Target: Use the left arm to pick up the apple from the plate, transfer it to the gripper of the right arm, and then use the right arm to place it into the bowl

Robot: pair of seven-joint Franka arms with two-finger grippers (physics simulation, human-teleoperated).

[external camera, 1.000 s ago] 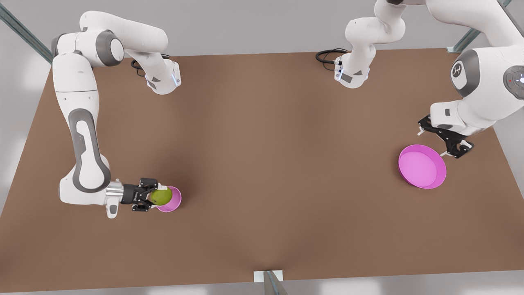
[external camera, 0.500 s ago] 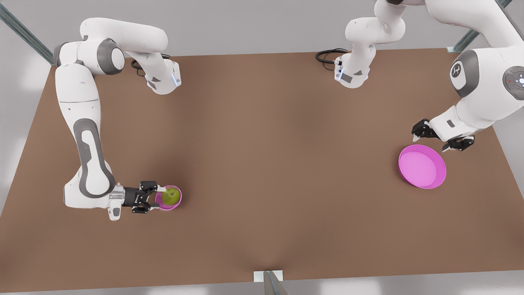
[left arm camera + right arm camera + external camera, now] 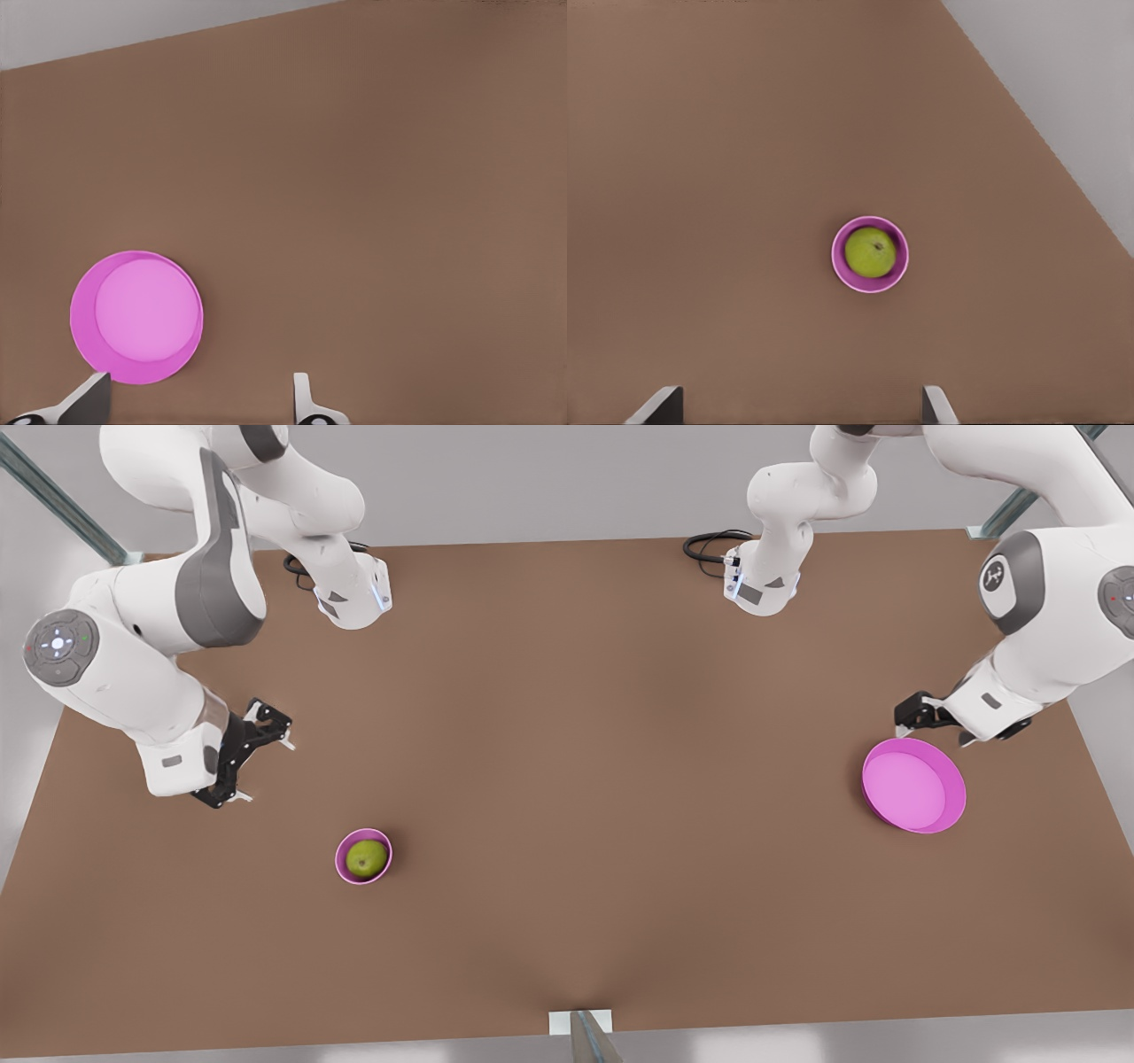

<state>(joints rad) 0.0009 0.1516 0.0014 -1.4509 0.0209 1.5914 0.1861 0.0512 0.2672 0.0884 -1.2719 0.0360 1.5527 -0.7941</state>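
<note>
The apple [image 3: 366, 857] is seen sitting inside the bowl [image 3: 363, 856] on the brown table [image 3: 567, 779], toward the front view's left, and nothing is touching it. The right gripper [image 3: 245, 755] is held above the table up and to the left of the bowl, well apart from it, with its fingers spread and empty. On the front view's right, the left gripper [image 3: 957, 726] is poised just beside the far rim of the plate [image 3: 914, 786], partly hidden by its own wrist.
</note>
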